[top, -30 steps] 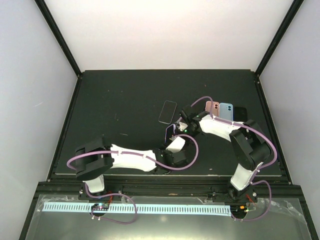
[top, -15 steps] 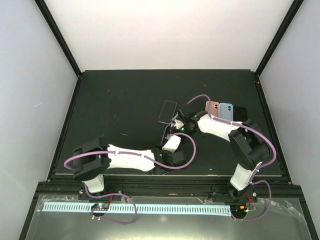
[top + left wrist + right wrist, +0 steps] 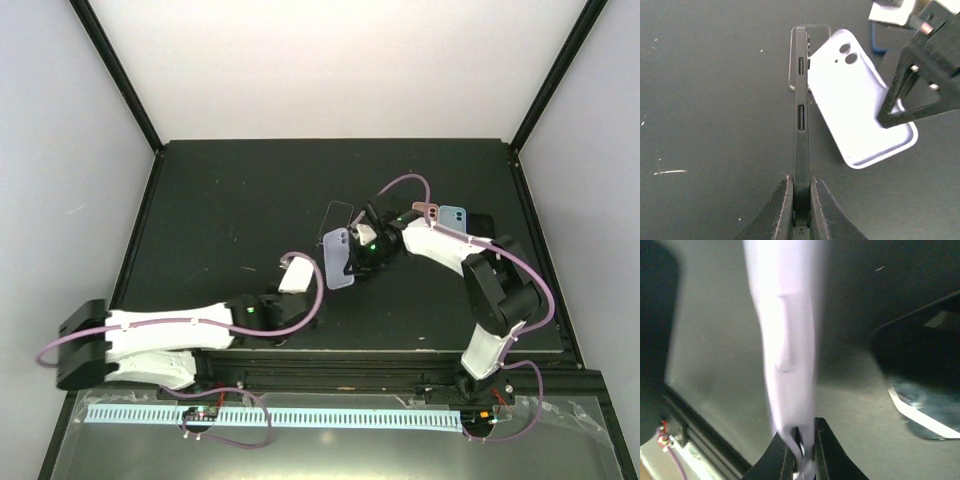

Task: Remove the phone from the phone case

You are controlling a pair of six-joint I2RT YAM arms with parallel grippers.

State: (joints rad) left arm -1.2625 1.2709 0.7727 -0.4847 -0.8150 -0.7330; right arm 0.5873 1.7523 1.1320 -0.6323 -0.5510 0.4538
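Note:
My left gripper [image 3: 801,192] is shut on the bottom end of a black phone [image 3: 801,100], which I see edge-on with its side buttons facing me. The lavender phone case [image 3: 860,110], with two camera holes, is empty and apart from the phone, to its right. My right gripper [image 3: 802,440] is shut on the edge of that case [image 3: 787,315]. In the top view the case [image 3: 338,258] hangs at mid-table from the right gripper [image 3: 358,254]. The left gripper [image 3: 308,270] is just left of it; the dark phone is hard to make out there.
A clear case [image 3: 338,214] lies on the black mat just behind the lavender case, and shows in the left wrist view [image 3: 821,31]. A pink phone [image 3: 425,214], a blue phone [image 3: 453,217] and a black one [image 3: 482,226] lie side by side at the right rear.
My left arm has drawn back to the left and toward the near edge with the black phone. The lavender case has stayed in the right gripper and now stands free of the phone.

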